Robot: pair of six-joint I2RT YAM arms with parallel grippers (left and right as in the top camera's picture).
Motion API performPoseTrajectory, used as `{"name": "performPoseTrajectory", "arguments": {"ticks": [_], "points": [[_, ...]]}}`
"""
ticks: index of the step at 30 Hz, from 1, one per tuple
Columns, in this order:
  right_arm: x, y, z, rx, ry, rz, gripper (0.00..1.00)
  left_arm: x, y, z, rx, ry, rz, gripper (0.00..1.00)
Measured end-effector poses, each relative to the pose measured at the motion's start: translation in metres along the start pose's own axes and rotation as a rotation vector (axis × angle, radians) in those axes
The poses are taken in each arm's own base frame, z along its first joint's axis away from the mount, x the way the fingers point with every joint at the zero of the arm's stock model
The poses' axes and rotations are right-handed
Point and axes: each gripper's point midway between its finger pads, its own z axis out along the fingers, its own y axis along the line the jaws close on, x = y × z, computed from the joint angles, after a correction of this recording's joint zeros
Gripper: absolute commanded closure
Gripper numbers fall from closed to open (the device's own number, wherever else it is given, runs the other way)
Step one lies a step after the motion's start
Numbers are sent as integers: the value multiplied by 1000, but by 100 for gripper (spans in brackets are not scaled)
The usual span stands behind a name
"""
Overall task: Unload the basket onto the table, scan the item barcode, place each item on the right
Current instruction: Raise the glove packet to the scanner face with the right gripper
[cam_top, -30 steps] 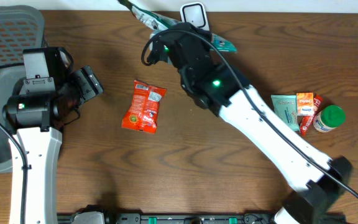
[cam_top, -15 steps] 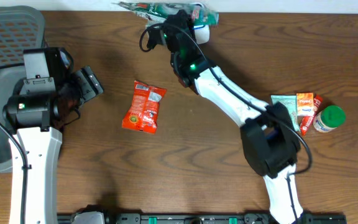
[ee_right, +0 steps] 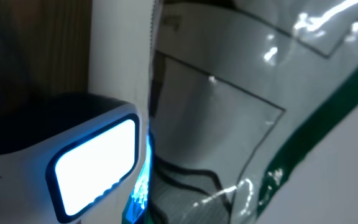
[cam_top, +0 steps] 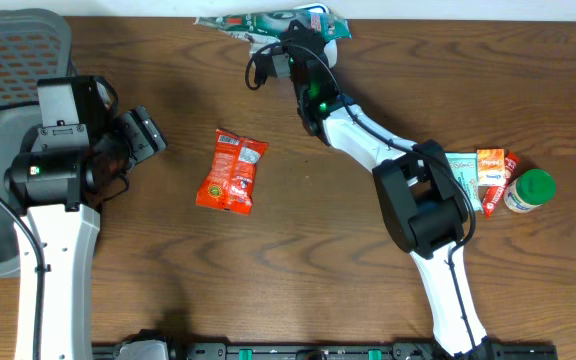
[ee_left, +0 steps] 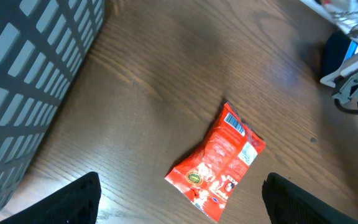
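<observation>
A: Status on the scan?
B: The green-and-white packet (cam_top: 258,20) is held at the far edge of the table (cam_top: 298,280), right over the scanner (ee_right: 95,165). The right gripper (cam_top: 290,45) is clamped down on it. It's thin film, so the jaws are practically closed.
A: Is the barcode presented?
B: Cannot be told. In the right wrist view, clear film and a green stripe are seen just beside the lit scanner window, but no barcode can be made out. No confirmation of a read is shown either.
A: Left side?
B: The left gripper (cam_top: 144,136) is parked wide open beside the grey basket (cam_top: 8,40), with nothing held. The red snack packet (ee_left: 219,158) is framed by its camera, lying flat mid-table, untouched.
A: Progress, then?
B: Pick and carry are judged done for this item, and presentation is under way. Left to do: the code is to be turned to the window until a read is got, then the packet is to be put down somewhere, possibly the basket. Not yet handled, if in scope: the red snack packet, plus a teal packet (cam_top: 463,175), an orange packet (cam_top: 490,163) and a green-capped bottle (cam_top: 530,188) clustered at the right.
</observation>
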Motion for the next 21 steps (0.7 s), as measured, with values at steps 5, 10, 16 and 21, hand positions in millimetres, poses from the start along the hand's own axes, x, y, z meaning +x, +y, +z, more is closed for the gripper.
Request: {"name": "performPoseTrajectory", "arguments": {"ticks": [5, 10, 16, 21], "points": [[-4, 3, 1, -2, -30, -6, 99, 0, 0, 0, 0, 0, 0, 16], [-6, -11, 1, 58, -42, 10, 99, 0, 0, 0, 0, 0, 0, 16], [-6, -11, 1, 56, -42, 16, 99, 0, 0, 0, 0, 0, 0, 16], [-4, -19, 1, 92, -38, 147, 99, 0, 0, 0, 0, 0, 0, 16]]}}
